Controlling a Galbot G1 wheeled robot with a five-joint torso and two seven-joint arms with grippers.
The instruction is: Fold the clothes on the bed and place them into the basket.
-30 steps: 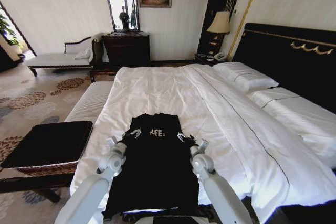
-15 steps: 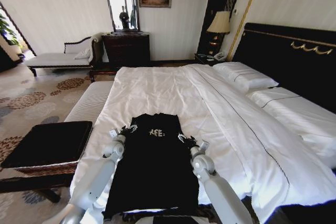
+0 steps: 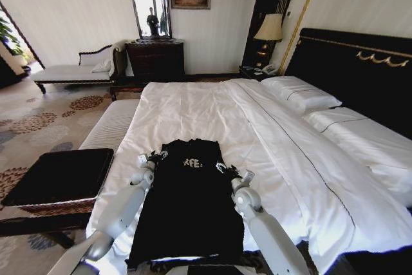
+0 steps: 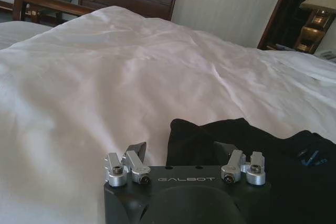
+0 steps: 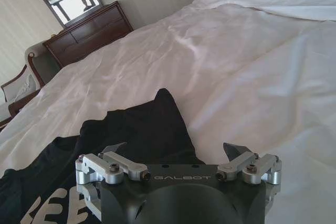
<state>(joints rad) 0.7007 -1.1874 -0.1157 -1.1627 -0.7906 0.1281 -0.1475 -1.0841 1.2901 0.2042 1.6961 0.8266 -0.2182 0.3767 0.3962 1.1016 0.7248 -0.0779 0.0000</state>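
The black T-shirt (image 3: 190,207) with white lettering lies flat on the near end of the bed (image 3: 193,107), collar away from me. My left gripper (image 3: 155,156) is at the shirt's left shoulder and stands open, its fingers (image 4: 137,150) straddling the black sleeve edge (image 4: 205,135). At the right shoulder, my right gripper (image 3: 223,169) is open too, low over the black cloth (image 5: 142,124). The basket (image 3: 61,175), woven with a black top, stands on the bench left of the bed.
A pale striped bench (image 3: 109,127) runs along the bed's left side under and beyond the basket. White pillows (image 3: 299,94) and the black headboard (image 3: 360,75) are at right. A dresser (image 3: 154,59) and chaise (image 3: 71,72) stand by the far wall.
My left arm has swung outward and dropped lower, bringing its gripper to the shirt's left shoulder edge. The right arm has barely moved.
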